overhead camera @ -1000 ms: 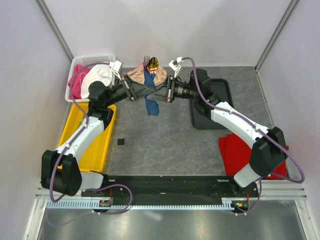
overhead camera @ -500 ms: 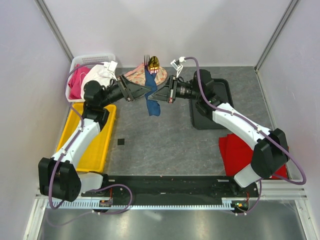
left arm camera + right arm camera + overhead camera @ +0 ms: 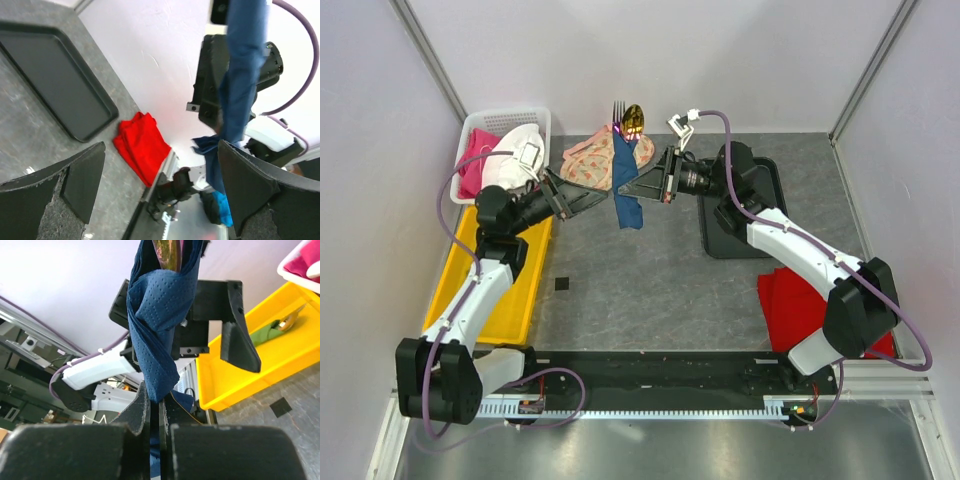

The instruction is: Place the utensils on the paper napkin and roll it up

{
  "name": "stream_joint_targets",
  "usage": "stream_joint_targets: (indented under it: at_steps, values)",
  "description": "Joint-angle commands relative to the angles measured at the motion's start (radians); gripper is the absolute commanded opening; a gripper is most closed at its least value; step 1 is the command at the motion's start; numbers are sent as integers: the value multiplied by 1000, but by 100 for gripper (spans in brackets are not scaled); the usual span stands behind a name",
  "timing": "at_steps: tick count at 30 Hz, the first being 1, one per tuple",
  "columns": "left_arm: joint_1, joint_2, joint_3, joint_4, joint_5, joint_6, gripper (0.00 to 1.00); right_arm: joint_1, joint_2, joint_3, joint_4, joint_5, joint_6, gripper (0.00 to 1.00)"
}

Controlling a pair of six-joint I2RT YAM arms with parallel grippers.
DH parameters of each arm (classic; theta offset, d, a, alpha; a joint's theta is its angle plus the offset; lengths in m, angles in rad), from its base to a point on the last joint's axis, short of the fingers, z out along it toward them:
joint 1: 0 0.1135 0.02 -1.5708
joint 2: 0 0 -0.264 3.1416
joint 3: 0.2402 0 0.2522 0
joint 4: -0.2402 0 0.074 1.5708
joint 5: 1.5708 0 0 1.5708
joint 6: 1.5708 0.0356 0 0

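Observation:
The navy paper napkin (image 3: 629, 212) hangs rolled and twisted above the table, held upright in the air. Gold heads of the utensils (image 3: 633, 118) stick out of its top. My right gripper (image 3: 624, 190) is shut on the roll from the right; in the right wrist view the napkin (image 3: 156, 335) rises out of the closed gripper (image 3: 159, 402), with a gold utensil head (image 3: 168, 251) above. My left gripper (image 3: 602, 198) stands open just left of the roll, apart from it. Through the left wrist camera the napkin (image 3: 241, 85) hangs beyond the open gripper (image 3: 160, 185), with nothing between the fingers (image 3: 84, 176).
A peach floral fabric (image 3: 588, 160) lies behind the roll. A white basket (image 3: 480, 125) of cloths stands at the back left, with a yellow bin (image 3: 510, 290) in front of it. A black tray (image 3: 760, 200) and a red cloth (image 3: 790, 305) lie on the right. A small black square (image 3: 561, 285) lies on the table.
My left gripper has opened, let go of the napkin roll and drawn back to the left. The right gripper still holds the roll and has lifted it slightly.

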Motion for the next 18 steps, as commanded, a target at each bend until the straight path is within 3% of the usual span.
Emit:
stream_joint_targets:
  at_steps: [1, 5, 14, 18]
  values:
    - [-33, -5, -7, 152, 41, -116, 100, 6, -42, -8, 136, -23, 50, 0]
    - [-100, -24, -13, 227, 36, -137, 100, 13, -33, -2, 134, -25, 52, 0]
    - [-108, -31, -11, 284, 24, -177, 95, 21, -30, -8, 119, -25, 37, 0]
    - [-122, -35, 4, 285, 33, -185, 88, 22, -27, -8, 106, -17, 20, 0]
